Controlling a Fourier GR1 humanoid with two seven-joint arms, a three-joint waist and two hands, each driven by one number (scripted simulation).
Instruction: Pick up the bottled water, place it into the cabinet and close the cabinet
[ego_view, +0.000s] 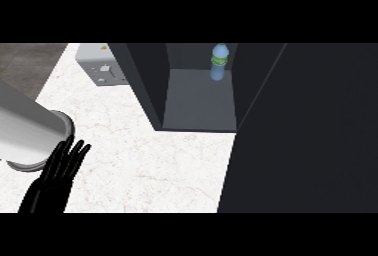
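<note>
Bottled water (219, 61) is already standing upright at the far end of the cabinet (199, 105) floor, so closing is what remains for us. Our left hand (60, 172) is resting at the near left over the bench (148, 165), fingers straight, holding nothing. The dark door (303, 130) is filling the right; our right hand is not showing, so we are risking a blind swing that jolts and topples the bottle.
</note>
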